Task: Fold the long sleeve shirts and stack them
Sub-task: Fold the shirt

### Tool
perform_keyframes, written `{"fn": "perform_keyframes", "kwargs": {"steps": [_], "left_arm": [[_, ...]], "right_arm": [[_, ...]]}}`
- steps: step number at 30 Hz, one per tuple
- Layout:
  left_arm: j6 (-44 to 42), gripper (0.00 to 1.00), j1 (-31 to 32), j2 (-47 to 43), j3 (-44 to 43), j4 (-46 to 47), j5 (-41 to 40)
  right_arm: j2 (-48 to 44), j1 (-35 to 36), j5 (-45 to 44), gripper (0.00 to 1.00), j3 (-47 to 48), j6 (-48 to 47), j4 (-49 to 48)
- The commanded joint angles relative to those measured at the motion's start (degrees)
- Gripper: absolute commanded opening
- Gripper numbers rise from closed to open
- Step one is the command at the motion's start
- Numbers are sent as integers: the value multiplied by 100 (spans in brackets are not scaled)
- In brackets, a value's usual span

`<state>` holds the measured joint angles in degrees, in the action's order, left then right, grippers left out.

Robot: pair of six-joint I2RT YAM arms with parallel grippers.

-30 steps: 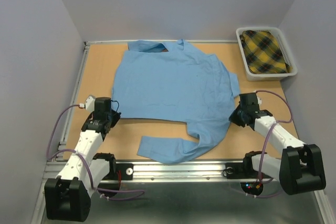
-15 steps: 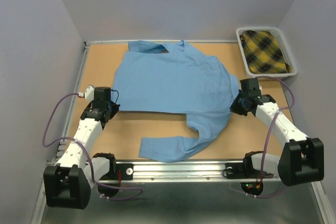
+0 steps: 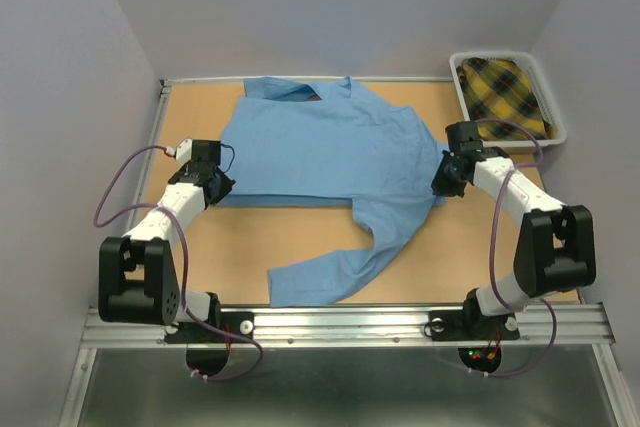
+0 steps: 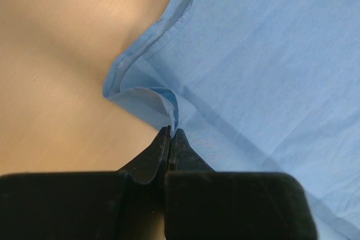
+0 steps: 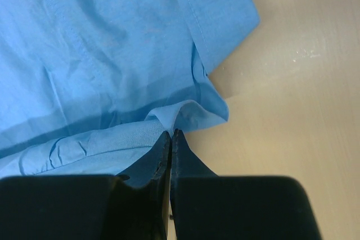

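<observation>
A light blue long sleeve shirt (image 3: pixel 320 162) lies spread on the tan table, collar at the right side, one sleeve (image 3: pixel 330 267) trailing toward the near edge. My left gripper (image 3: pixel 222 187) is shut on the shirt's near left hem corner (image 4: pixel 169 102), the cloth pinched up between the black tips (image 4: pixel 171 133). At the shirt's right side my right gripper (image 3: pixel 442 182) is shut on a raised fold at the shoulder (image 5: pixel 185 113), its tips (image 5: pixel 171 133) pressed together on the cloth. A yellow plaid shirt (image 3: pixel 505 97) lies in the basket.
A white basket (image 3: pixel 465 112) stands at the far right corner of the table. A metal rail (image 3: pixel 350 322) with both arm bases runs along the near edge. Grey walls close in the left, back and right sides.
Both grippers have moved away from the near edge toward the back, the left holding the hem, the right the shoulder. The shirt's lower edge went with them and the trailing sleeve's end has stayed near the near edge.
</observation>
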<state>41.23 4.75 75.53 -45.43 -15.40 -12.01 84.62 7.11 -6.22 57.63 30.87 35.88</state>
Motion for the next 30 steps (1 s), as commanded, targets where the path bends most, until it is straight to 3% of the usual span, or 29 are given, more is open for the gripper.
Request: {"fn": "perform_keyframes", "kwargs": {"steps": [1, 14, 18, 23, 26, 27, 30], "left_arm": [[-352, 5, -80, 426, -387, 291, -249], [-634, 8, -80, 1219, -915, 538, -144], [-634, 14, -80, 1385, -950, 582, -82], [-634, 33, -80, 1518, -1003, 608, 58], [-634, 56, -80, 1491, -1038, 608, 59], [-625, 67, -80, 1448, -1047, 617, 67], [-634, 78, -80, 1325, -1178, 565, 102]], "right_arm": [[335, -52, -283, 2, 504, -283, 86], [1065, -105, -336, 9, 1031, -345, 86], [1223, -105, -363, 15, 1102, -319, 86], [1268, -105, -415, 24, 1032, -292, 86], [1197, -114, -494, 27, 935, -284, 86], [1136, -114, -520, 34, 926, -275, 77], [978, -114, -433, 42, 1022, -310, 77]]}}
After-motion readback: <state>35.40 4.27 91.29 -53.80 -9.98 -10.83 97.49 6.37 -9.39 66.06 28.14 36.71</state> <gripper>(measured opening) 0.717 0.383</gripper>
